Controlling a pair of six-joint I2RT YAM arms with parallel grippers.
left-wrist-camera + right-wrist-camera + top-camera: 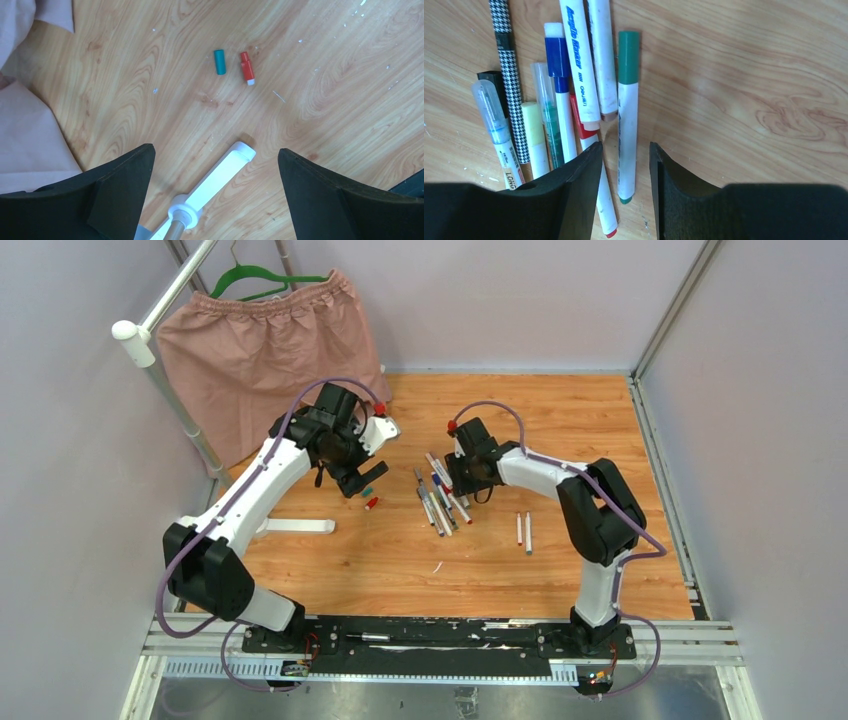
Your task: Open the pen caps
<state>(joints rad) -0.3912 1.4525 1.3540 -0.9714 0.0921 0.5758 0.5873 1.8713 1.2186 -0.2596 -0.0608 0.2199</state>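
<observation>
Several pens (440, 502) lie in a bunch mid-table; two more pens (523, 532) lie apart to the right. In the right wrist view the bunch includes a green-capped pen (627, 115), a blue-capped pen (559, 75), a red-capped pen (585, 132) and a houndstooth pen (506, 75). My right gripper (624, 147) (452, 480) is open a little, with the green-capped pen's white barrel lying between its fingers. Two loose pen caps, teal (219, 62) (367, 490) and red (246, 68) (371, 503), lie beyond my left gripper (215, 152) (356, 480), which is wide open and empty.
A white bar with rounded ends (222, 172) (295, 527), the foot of a rack, lies under the left gripper. A pink cloth (260, 345) hangs on a green hanger from the rack pole (170, 380) at the back left. Walls close the table's sides.
</observation>
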